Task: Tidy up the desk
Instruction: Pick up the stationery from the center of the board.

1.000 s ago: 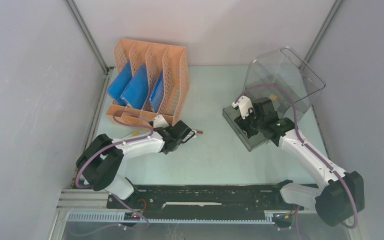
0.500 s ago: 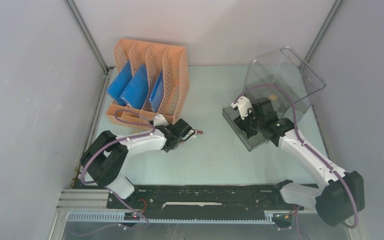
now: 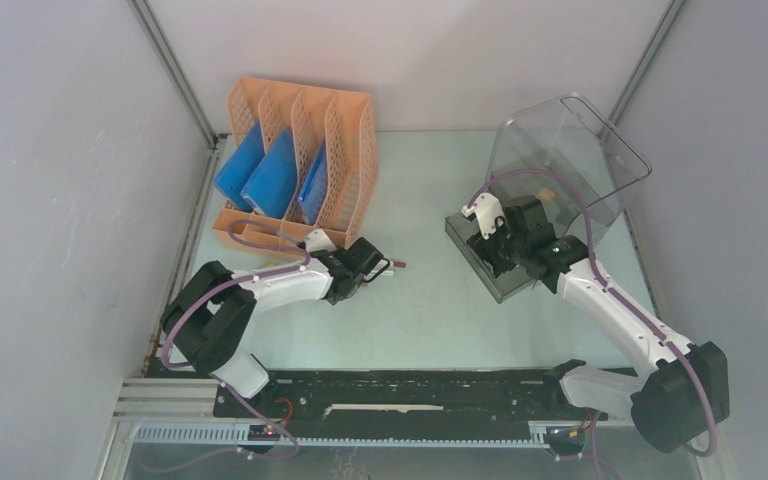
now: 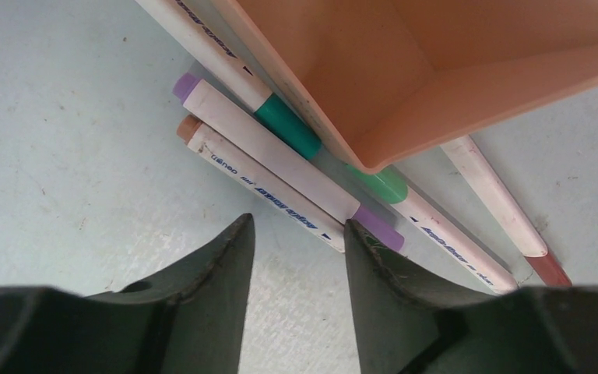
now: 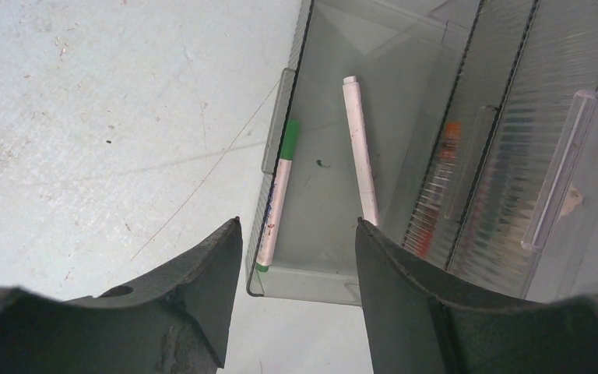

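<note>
Top view: the mint desk [image 3: 430, 310] spans the cell floor. The left gripper [image 3: 380, 268] sits low beside the orange file rack [image 3: 345, 165], and the right gripper [image 3: 492, 252] hangs over the open drawer [image 3: 505, 287] of the clear box [image 3: 570, 160].

Left wrist: fingers spread, nothing between them, and markers [image 4: 269, 152] lie on the desk against the rack's corner.

Right wrist: fingers spread and empty, above the drawer holding a green-capped marker [image 5: 279, 195] and a white pen [image 5: 360, 148].

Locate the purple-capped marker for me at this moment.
In the left wrist view, the purple-capped marker lies flat on the desk just ahead of the left gripper, between a green-banded marker and a brown-capped marker, beside a corner of the orange rack.
</note>
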You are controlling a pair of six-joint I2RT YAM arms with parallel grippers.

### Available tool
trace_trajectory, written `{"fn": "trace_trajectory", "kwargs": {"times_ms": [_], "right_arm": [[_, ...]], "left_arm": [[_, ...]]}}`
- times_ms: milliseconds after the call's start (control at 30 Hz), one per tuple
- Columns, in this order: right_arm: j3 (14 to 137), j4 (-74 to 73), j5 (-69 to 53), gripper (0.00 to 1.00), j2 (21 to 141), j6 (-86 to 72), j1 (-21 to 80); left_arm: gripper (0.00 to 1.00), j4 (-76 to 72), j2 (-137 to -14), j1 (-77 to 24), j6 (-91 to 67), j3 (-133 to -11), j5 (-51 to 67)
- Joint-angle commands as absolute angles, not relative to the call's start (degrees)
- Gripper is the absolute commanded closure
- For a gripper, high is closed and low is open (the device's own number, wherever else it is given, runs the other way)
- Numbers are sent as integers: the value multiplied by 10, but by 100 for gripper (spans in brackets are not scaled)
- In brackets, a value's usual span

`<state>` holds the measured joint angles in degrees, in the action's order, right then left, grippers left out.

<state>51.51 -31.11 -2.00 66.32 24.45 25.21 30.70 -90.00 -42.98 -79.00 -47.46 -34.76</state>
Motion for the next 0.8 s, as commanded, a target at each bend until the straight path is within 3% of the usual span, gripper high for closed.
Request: {"fn": "trace_trajectory", "kwargs": {"times_ms": [0,233,400,767], "right_arm": [[530,-308,-19,37,651,253,256],[530,-307,-20,37,651,254,257],[530,-308,-19,37,650,254,256],[530,-308,-18,37,649,253,257]], "left_arm": [[44,329,-887,-426,-806,-466,-356],[44,335,-887,-423,-809,-465,-359],[61,336,-872,-421,-808,-460,-366],[64,342,-855,-419,-807,-438,-360]]}}
